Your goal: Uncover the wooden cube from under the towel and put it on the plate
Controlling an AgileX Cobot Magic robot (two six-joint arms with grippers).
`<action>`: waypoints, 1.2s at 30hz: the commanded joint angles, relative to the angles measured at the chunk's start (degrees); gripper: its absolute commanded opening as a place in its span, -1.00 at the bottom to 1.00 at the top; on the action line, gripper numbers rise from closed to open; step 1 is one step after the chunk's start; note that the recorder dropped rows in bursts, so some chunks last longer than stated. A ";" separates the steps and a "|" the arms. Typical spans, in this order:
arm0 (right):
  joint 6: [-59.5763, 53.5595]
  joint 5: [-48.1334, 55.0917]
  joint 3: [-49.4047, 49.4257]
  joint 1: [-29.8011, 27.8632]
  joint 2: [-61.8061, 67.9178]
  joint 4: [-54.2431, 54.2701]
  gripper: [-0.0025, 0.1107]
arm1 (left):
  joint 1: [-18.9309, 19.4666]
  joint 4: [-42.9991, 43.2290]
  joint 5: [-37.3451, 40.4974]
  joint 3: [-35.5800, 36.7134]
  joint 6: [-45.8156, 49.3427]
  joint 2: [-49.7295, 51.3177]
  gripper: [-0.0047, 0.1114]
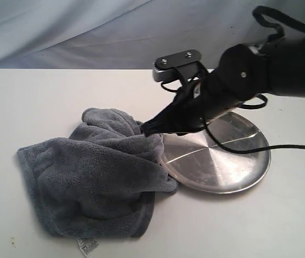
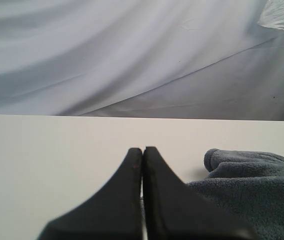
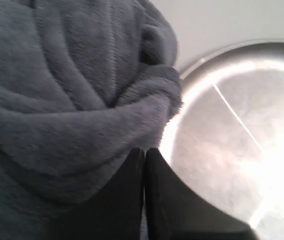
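The dark grey towel (image 1: 93, 177) lies bunched on the white table, its right edge over the rim of the steel plate (image 1: 233, 166). No wooden cube shows; it is hidden. My right gripper (image 1: 147, 129) reaches across the plate, shut, its tips in the air above the towel's upper right fold. In the right wrist view the shut gripper (image 3: 145, 150) shows no cloth between its fingers, with the towel (image 3: 57, 90) ahead and the plate (image 3: 242, 150) beside it. My left gripper (image 2: 142, 148) is shut and empty over bare table, the towel (image 2: 252, 195) off to one side; the exterior view does not show it.
A white label (image 1: 87, 246) sticks out at the towel's near hem. A black cable (image 1: 281, 146) from the right arm trails over the plate. A pale draped backdrop (image 1: 88, 32) rises behind the table's far edge.
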 commanded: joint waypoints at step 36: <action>-11.11 -3.67 -8.16 14.77 11.50 -3.17 -0.32 | -0.05 0.04 -0.23 0.25 -0.08 -0.09 -0.89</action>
